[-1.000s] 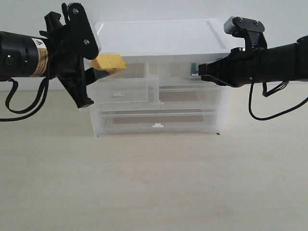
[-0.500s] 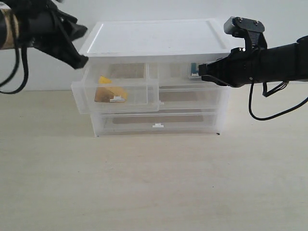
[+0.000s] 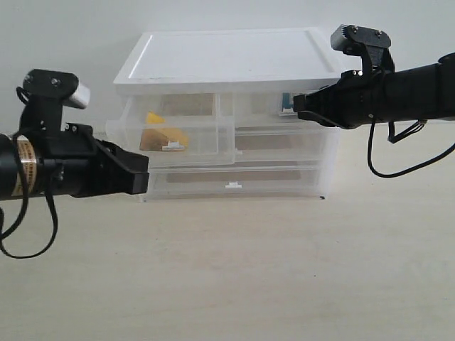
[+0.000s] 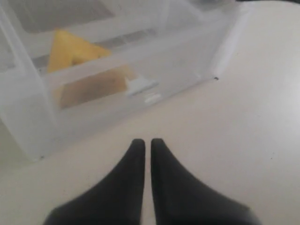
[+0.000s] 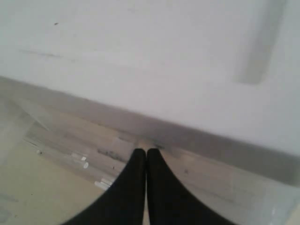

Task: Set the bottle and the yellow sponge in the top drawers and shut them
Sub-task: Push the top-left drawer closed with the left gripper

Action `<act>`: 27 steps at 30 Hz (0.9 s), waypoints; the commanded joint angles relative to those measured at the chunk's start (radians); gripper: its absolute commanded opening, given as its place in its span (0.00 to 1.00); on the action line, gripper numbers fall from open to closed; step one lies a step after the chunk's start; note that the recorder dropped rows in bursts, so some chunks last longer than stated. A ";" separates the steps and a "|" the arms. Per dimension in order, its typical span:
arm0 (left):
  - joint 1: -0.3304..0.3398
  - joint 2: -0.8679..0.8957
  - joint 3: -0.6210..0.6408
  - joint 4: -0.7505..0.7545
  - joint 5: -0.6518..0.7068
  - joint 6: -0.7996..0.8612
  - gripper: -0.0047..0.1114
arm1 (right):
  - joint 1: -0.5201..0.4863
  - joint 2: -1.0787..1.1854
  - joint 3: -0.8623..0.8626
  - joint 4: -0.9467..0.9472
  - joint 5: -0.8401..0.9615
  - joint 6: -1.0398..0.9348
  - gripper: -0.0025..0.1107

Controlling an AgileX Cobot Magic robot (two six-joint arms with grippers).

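Observation:
The yellow sponge [image 3: 169,133] lies inside the left top drawer [image 3: 202,145], which stands pulled out a little from the cabinet. In the left wrist view the sponge [image 4: 70,47] shows through the translucent drawer wall, behind the small tab handle [image 4: 140,85]. My left gripper [image 3: 144,172] [image 4: 147,142] is shut and empty, well above the table in front of the cabinet's left corner. The bottle [image 3: 286,104], teal label showing, sits in the right top drawer [image 3: 256,106]. My right gripper [image 3: 297,108] [image 5: 146,151] is shut, its tips against that drawer's front.
The white cabinet [image 3: 227,53] stands at the back of a pale wooden table [image 3: 234,270]. Below the top drawers are two full-width translucent drawers [image 3: 231,181], pushed in. Cables hang from both arms.
The left gripper let the sponge drop into the left top drawer, swung up, then came partway down in front of the cabinet, now shut. The right arm has not moved.

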 commanded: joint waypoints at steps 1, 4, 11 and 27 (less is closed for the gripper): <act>0.008 0.115 -0.064 -0.066 -0.017 0.083 0.07 | -0.001 -0.004 -0.005 0.013 -0.031 -0.006 0.02; 0.008 0.175 -0.128 -0.176 -0.009 0.245 0.07 | -0.001 -0.004 -0.005 0.011 -0.026 -0.004 0.02; 0.018 0.253 -0.303 -0.494 0.050 0.634 0.07 | -0.001 -0.004 -0.005 0.011 -0.024 -0.006 0.02; 0.063 0.270 -0.383 -0.555 0.073 0.709 0.07 | -0.001 -0.023 -0.005 -0.001 0.032 -0.004 0.02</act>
